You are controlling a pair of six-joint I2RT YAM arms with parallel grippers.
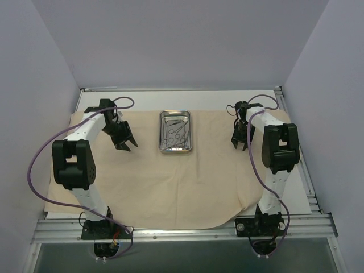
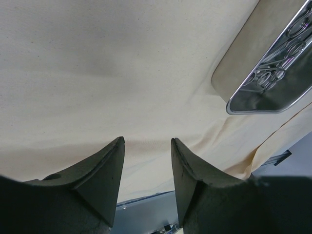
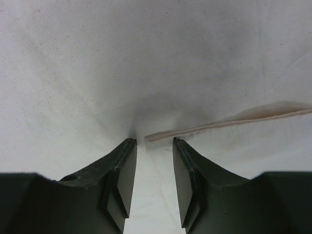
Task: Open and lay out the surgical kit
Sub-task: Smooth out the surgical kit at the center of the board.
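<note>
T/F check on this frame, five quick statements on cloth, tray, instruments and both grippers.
1. The cloth wrap is spread open as one large sheet. True.
2. The steel tray sits on bare table, off the cloth. False: it rests on the cloth, toward the far side, between the two arms.
3. The instruments lie inside the tray. True.
4. The left gripper is clamped on an instrument. False: its jaws stand apart with nothing between them, over plain cloth to the left of the tray.
5. The right gripper hangs over the tray. False: it points down at the right part of the cloth, apart from the tray, with its jaws open near a raised fold of cloth.
</note>
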